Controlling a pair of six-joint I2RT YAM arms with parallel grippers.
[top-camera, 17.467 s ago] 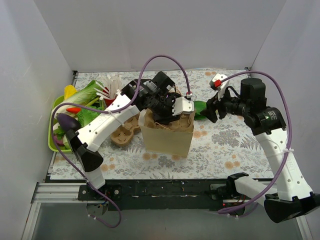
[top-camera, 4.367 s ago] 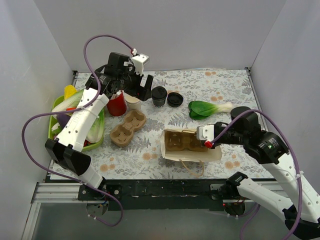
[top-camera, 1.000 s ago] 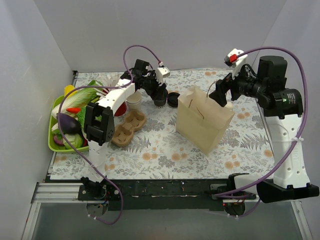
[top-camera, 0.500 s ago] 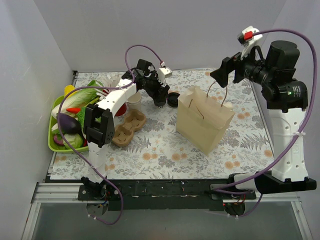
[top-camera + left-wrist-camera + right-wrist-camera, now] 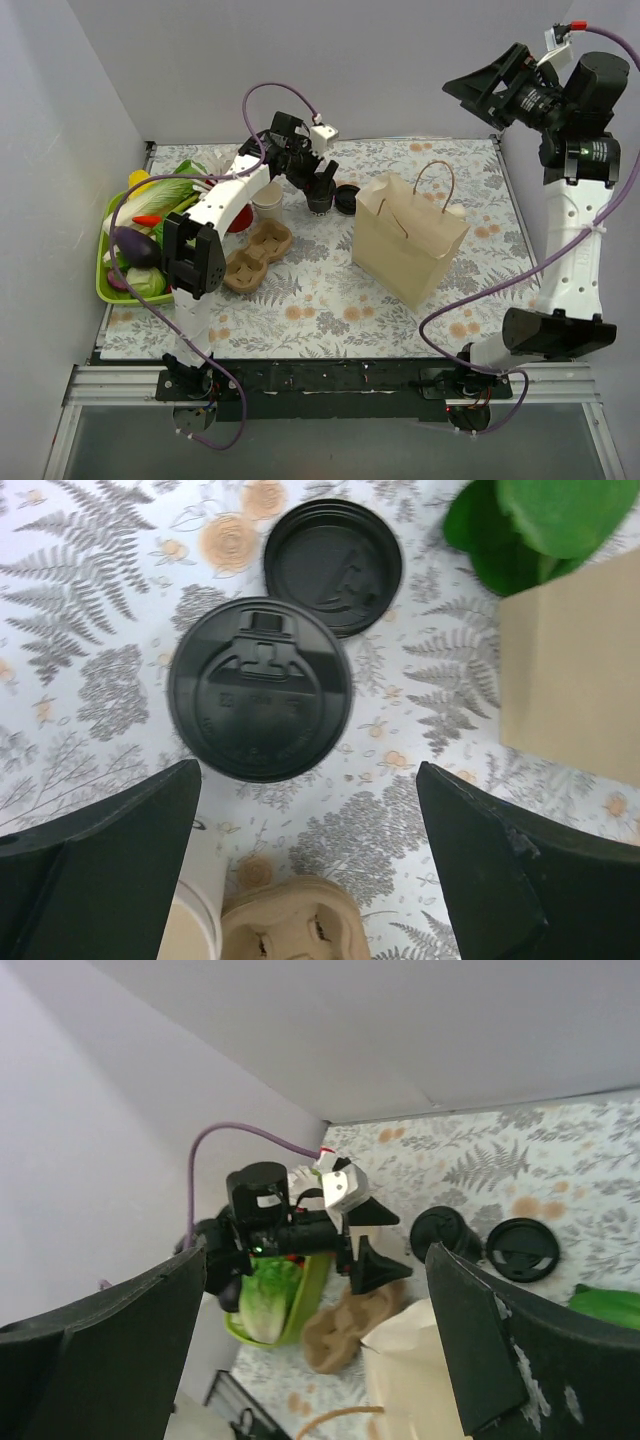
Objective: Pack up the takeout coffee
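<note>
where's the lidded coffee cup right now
In the top view the takeout coffee stands toward the back, left of centre, between the lidless cream cup and the loose black lid, left of the paper bag.

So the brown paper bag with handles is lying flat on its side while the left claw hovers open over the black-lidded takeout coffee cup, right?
Not quite. The brown paper bag is standing upright on the table, handles up, as the top external view shows. The rest holds: the left gripper hovers open over the black-lidded takeout coffee cup.
</note>
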